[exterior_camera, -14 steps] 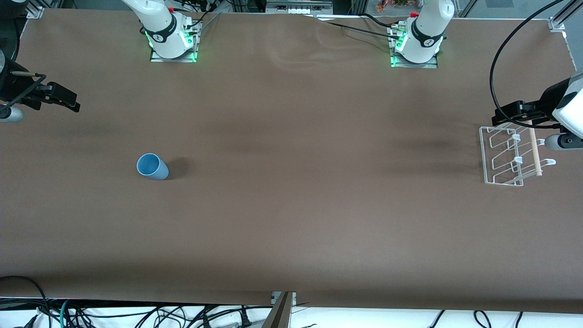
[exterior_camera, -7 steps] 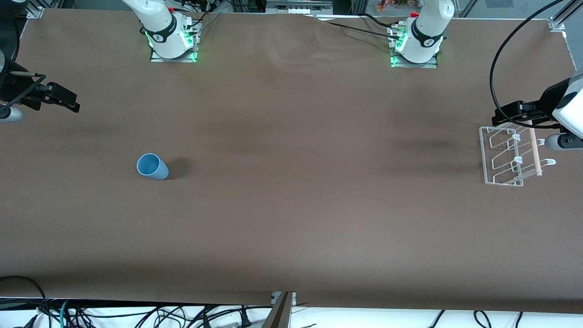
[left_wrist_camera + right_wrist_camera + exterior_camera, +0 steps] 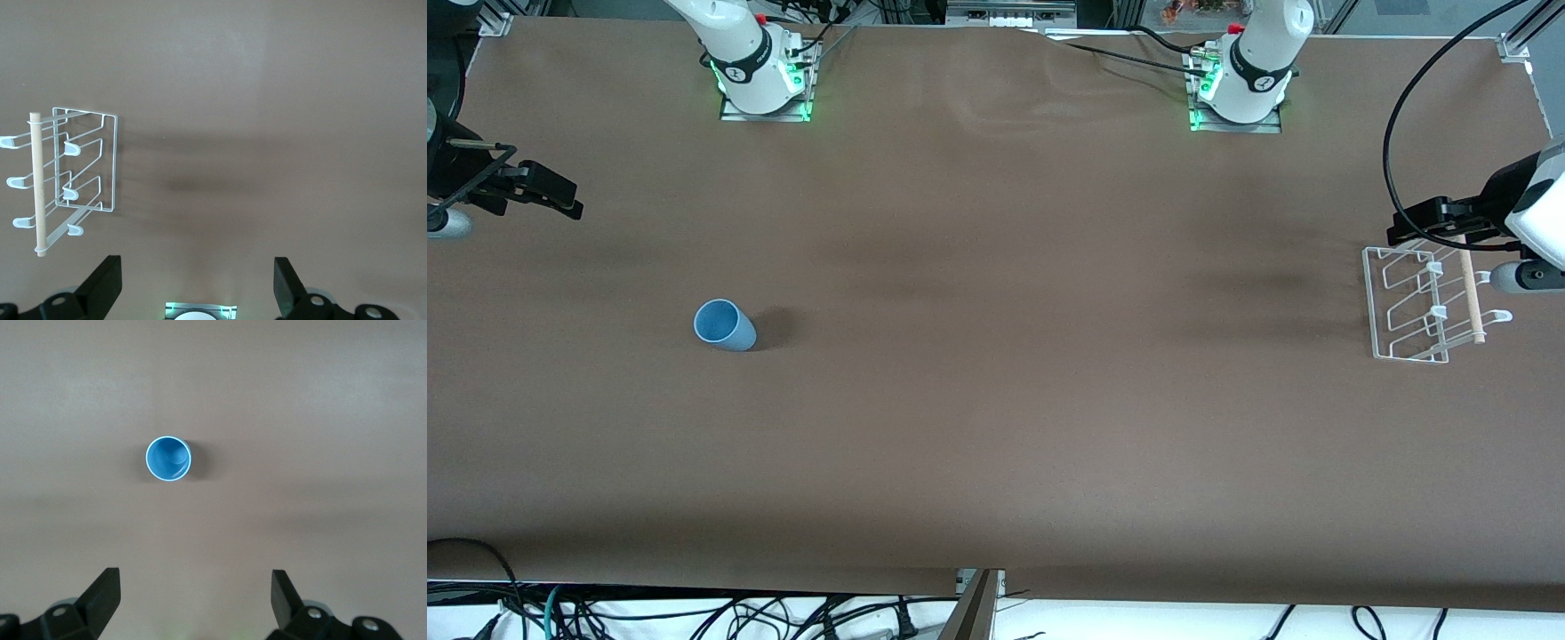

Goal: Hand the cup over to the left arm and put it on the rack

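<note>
The cup stands upright, mouth up, on the table toward the right arm's end, at about 8 o'clock from the table's middle in the front view. The right gripper hangs high over that end's edge, its 2 fingers spread wide and holding nothing; in the right wrist view the cup sits well apart from both fingertips, at about 11 o'clock from the gap between them. The rack rests at the left arm's end, at about 3 o'clock from the middle. The left gripper hangs over the rack's edge, fingers wide apart and empty, with the rack at about 10 o'clock from them in the left wrist view.
</note>
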Controlling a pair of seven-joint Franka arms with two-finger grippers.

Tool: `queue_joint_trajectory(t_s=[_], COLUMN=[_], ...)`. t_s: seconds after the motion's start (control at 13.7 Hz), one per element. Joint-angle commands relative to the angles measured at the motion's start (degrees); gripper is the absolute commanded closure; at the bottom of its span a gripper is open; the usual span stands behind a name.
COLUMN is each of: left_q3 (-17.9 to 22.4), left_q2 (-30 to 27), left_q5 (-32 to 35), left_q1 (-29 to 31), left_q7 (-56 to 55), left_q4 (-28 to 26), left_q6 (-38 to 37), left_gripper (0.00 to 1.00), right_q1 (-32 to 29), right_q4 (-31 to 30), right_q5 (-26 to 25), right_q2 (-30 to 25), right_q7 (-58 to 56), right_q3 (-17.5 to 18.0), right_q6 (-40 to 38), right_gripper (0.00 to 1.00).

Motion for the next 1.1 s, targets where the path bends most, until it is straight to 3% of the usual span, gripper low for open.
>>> queue_joint_trajectory(t_s=[0.0, 0.44, 1.02], left_q3=[-0.24, -0.24, -0.24], left_q2=[0.04, 0.04, 0.04], left_q5=[-0.88, -0.88, -0.97], left_q1=[0.51, 0.51, 0.51], left_q7=[-0.32, -0.32, -0.23], left_q4=[0.12, 0.12, 0.12], left_q6=[0.38, 0.38, 0.38], left_gripper=[0.00, 0.00, 0.00], right_q1=[0.62, 0.62, 0.44], right_q4=[-0.31, -0.48, -1.45], right_q5=[0.74, 0.65, -2.07], right_q2=[-0.41, -0.32, 3.89], right_q7=[-0.68, -0.60, -3.67], right_q3=[-0.74, -0.74, -0.83], right_q6=[-0.06, -3.30, -6.56], right_gripper=[0.00, 0.00, 0.00])
